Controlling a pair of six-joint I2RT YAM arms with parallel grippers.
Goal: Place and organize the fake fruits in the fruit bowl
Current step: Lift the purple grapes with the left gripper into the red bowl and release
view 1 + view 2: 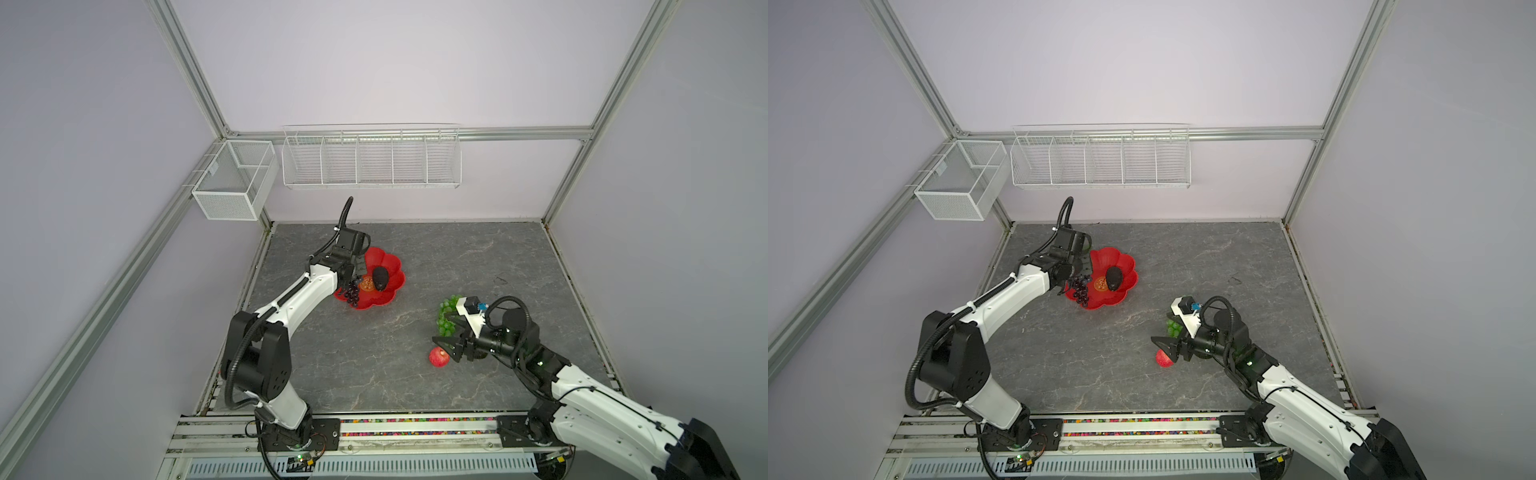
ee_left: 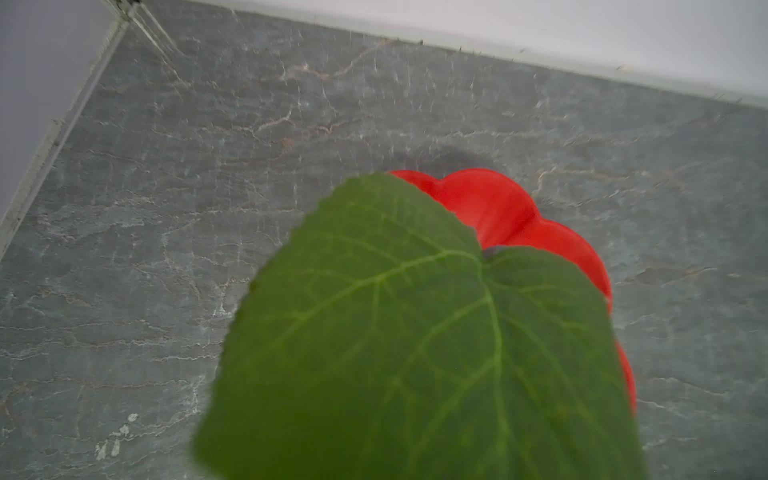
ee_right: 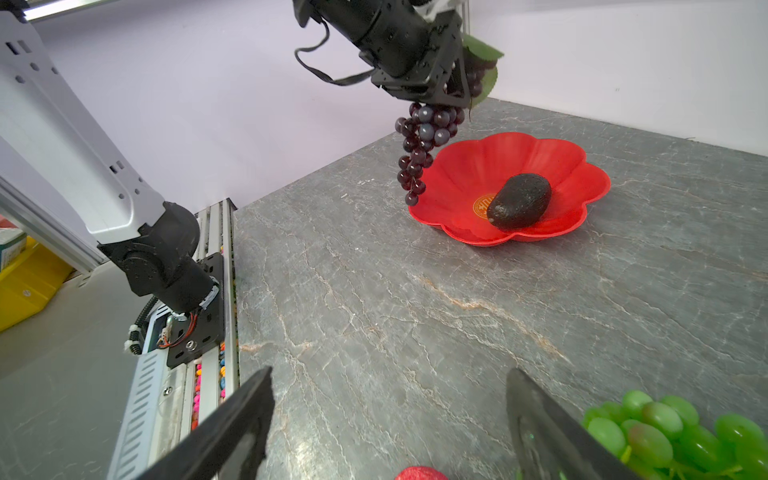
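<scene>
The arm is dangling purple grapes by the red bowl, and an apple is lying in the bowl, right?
Nearly. The purple grapes do dangle by the red bowl, but an avocado lies in it, not an apple; the right wrist view shows it.

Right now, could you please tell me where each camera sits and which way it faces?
Both top views: high over the front rail, looking down at the table, fruit bowl and wire baskets; the left arm and right arm show.
Left wrist: on the left arm, looking down past a green leaf at the fruit bowl; no gripper shows.
Right wrist: low over the table, facing the avocado and the left gripper holding the purple grapes; the open right gripper shows.
Shared: all show the fruit bowl.
</scene>
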